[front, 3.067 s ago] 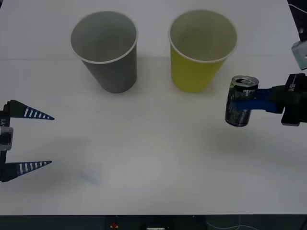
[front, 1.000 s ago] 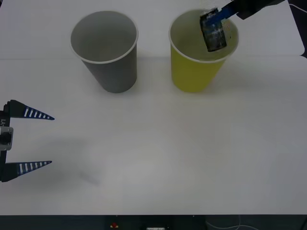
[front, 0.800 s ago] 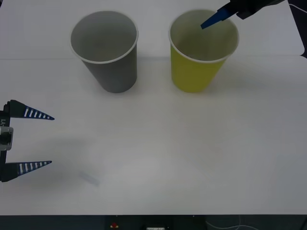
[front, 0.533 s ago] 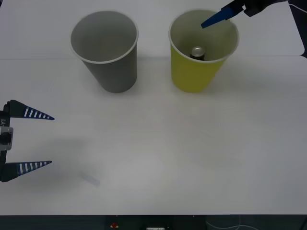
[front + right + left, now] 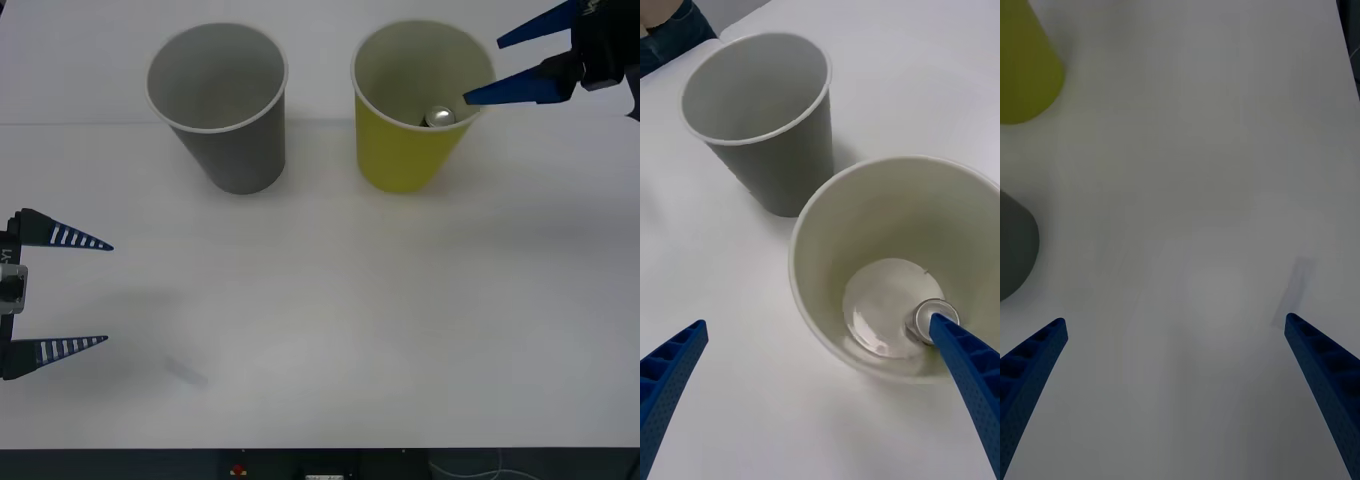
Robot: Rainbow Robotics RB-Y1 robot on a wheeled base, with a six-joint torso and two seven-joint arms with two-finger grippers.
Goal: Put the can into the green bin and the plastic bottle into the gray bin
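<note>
Resting inside the green bin [image 5: 410,150] at upper right: the can [image 5: 438,116], right end effector [image 5: 483,70] released, left end effector [image 5: 108,294] likewise spread at lower left.

Open white table [image 5: 350,320] up front; gray bin [image 5: 220,110] and green bin [image 5: 415,120] side by side farther back.

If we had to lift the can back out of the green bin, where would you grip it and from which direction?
Come straight down through the green bin's open mouth. The can stands upright on the bottom near the wall, so only its top is reachable. Grip across the top rim, though the wall leaves little finger room.
</note>
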